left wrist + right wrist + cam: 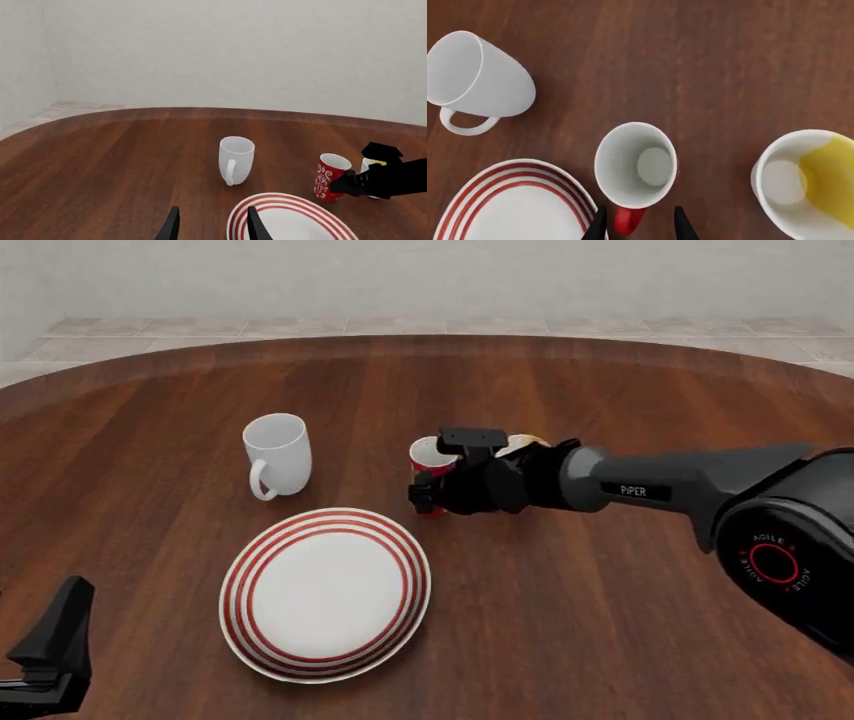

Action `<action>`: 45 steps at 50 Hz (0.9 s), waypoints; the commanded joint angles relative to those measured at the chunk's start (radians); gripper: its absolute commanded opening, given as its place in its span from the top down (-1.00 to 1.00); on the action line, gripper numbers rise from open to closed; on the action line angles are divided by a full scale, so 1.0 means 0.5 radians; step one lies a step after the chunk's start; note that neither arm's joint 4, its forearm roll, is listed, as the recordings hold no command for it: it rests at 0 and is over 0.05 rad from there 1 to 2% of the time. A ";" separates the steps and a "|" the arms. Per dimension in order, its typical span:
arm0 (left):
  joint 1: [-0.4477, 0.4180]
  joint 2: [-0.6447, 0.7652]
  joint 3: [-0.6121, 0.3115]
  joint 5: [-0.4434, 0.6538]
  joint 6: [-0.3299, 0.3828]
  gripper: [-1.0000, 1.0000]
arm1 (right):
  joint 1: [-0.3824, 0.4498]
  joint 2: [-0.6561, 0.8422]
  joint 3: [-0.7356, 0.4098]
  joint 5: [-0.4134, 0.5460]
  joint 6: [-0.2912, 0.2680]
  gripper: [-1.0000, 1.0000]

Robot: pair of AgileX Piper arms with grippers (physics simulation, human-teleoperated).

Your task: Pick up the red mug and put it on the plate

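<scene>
Red mug (430,466) upright on the worktop (601,620), just beside the plate (327,592), not on it. Right tool (636,221) straddles its handle, narrow gap, grip unconfirmed. Left tool (209,224) idle, parted. Lift and placement remain.

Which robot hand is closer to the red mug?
Right. The right end effector is right at the red mug, fingers either side of its handle. The left end effector sits far back, near the plate.

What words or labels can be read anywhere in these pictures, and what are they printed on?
"PIPER": white letters on the right arm's grey forearm link.
"AGILEX": curved round a red ring on the right arm's joint housing; small, only just legible.
The red mug bears white swirls, no lettering.
</scene>
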 commanded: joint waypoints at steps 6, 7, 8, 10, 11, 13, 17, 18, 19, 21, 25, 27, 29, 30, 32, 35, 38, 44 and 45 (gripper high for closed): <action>0.001 0.000 0.007 -0.007 -0.005 -1.00 | 0.011 -0.001 0.025 0.005 0.049 1.00; 0.001 0.000 0.009 -0.008 -0.005 -1.00 | -0.007 -0.010 0.036 0.000 0.046 1.00; 0.001 0.000 0.005 -0.005 -0.005 -1.00 | 0.001 -0.010 0.032 0.006 0.051 1.00; 0.001 0.000 0.002 -0.003 -0.005 -1.00 | -0.010 -0.016 0.038 0.003 0.039 1.00; 0.001 0.000 -0.002 0.002 -0.007 -1.00 | 0.012 -0.012 0.029 0.007 0.035 1.00; 0.000 0.000 -0.010 0.009 -0.006 -1.00 | 0.000 -0.015 0.035 0.004 0.033 1.00; 0.001 0.000 -0.015 0.014 -0.009 -1.00 | 0.017 -0.013 0.016 0.019 0.020 1.00; 0.001 0.000 -0.018 0.017 -0.009 -1.00 | 0.004 -0.023 0.021 0.019 0.010 1.00; 0.001 0.000 -0.018 0.017 -0.009 -1.00 | 0.017 -0.027 0.010 0.026 0.003 1.00; 0.000 0.000 -0.019 0.018 -0.009 -1.00 | 0.011 -0.039 0.006 0.031 -0.008 1.00; 0.000 0.000 -0.009 0.008 -0.009 -1.00 | 0.082 -0.082 -0.021 0.046 -0.029 1.00; -0.002 0.000 0.002 -0.002 -0.008 -1.00 | 0.041 -0.113 -0.006 0.054 -0.052 1.00; -0.003 0.000 0.009 -0.010 -0.007 -1.00 | 0.057 -0.144 -0.012 0.063 -0.071 1.00; -0.003 0.000 0.003 -0.004 -0.007 -1.00 | 0.048 -0.164 -0.005 0.066 -0.081 1.00; -0.003 0.000 -0.002 0.000 -0.006 -1.00 | 0.072 -0.220 -0.003 0.071 -0.119 1.00; -0.002 0.000 -0.005 0.004 -0.003 -1.00 | 0.102 -0.285 0.004 0.084 -0.165 1.00; -0.003 0.000 -0.016 0.014 0.000 -1.00 | 0.117 -0.354 0.025 0.090 -0.226 1.00; -0.006 0.000 -0.007 0.007 0.004 -1.00 | 0.116 -0.516 0.087 0.112 -0.317 1.00; -0.006 0.000 -0.009 0.009 0.005 -1.00 | 0.133 -0.540 0.089 0.127 -0.319 1.00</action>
